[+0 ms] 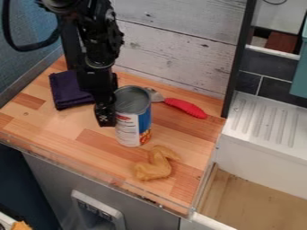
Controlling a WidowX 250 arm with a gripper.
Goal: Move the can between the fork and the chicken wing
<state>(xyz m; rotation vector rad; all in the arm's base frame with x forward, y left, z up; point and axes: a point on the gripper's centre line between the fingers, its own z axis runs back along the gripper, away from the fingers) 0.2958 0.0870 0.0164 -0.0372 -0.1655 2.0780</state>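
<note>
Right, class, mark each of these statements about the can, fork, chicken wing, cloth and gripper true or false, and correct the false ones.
1. The can stands upright on the wooden counter. True.
2. The chicken wing lies inside the can. False: it lies on the counter, nearer the camera than the can.
3. The fork has a red handle. True.
4. The dark cloth is to the right of the can in the picture. False: it is to the left.
5. The gripper is down beside the can. True.
6. The fork's handle is nearer the camera than the wing. False: it is farther back.
</note>
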